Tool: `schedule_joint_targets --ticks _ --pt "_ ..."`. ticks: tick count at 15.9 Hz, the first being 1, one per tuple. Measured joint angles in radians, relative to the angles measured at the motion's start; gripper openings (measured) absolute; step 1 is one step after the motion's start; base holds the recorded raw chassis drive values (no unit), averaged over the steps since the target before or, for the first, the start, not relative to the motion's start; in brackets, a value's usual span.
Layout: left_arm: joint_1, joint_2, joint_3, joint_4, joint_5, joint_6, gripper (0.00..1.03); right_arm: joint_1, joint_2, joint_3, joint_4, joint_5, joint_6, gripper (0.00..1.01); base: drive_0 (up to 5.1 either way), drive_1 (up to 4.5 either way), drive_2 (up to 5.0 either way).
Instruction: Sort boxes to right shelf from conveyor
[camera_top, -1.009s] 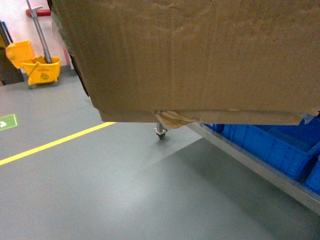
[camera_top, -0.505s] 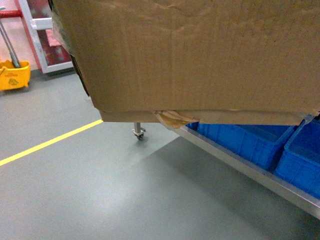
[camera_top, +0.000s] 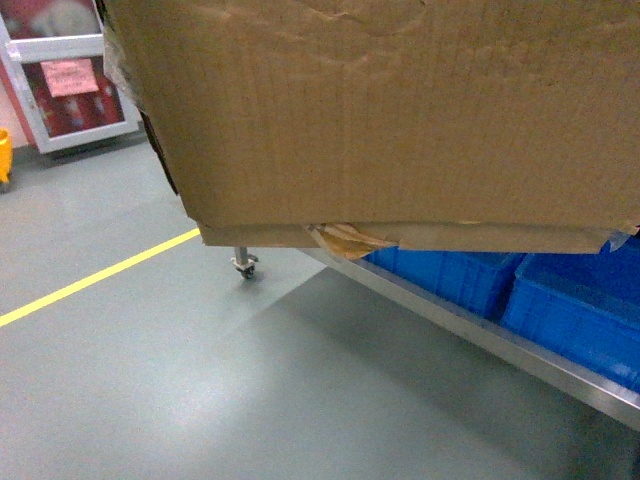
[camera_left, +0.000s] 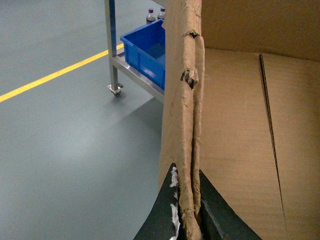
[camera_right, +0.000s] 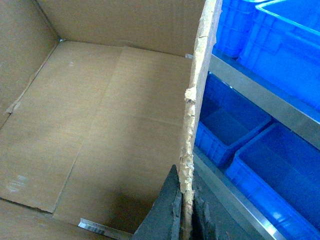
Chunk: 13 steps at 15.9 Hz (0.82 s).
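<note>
Cardboard box (camera_top: 400, 110) hangs raised above the grey floor (camera_top: 200, 400), filling the head view. Left gripper (camera_left: 192, 217) pinches its ragged left wall; right gripper (camera_right: 186, 212) is clamped on the right wall. Just beyond stands the steel shelf (camera_top: 480, 335), holding blue bins (camera_top: 580, 310).

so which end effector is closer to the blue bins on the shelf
Right. The right end effector clamps the cardboard box wall right beside the blue bins; the left end effector grips the opposite wall, farther off.
</note>
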Motion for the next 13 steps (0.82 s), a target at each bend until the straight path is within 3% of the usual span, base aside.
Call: schedule_joint_targets --ticks 13 --pt "0.0 -0.005 0.0 0.002 0.0 0.0 0.02 0.0 -0.003 0.0 0.003 0.0 0.0 0.02 -1.2 -1.2 -1.2"
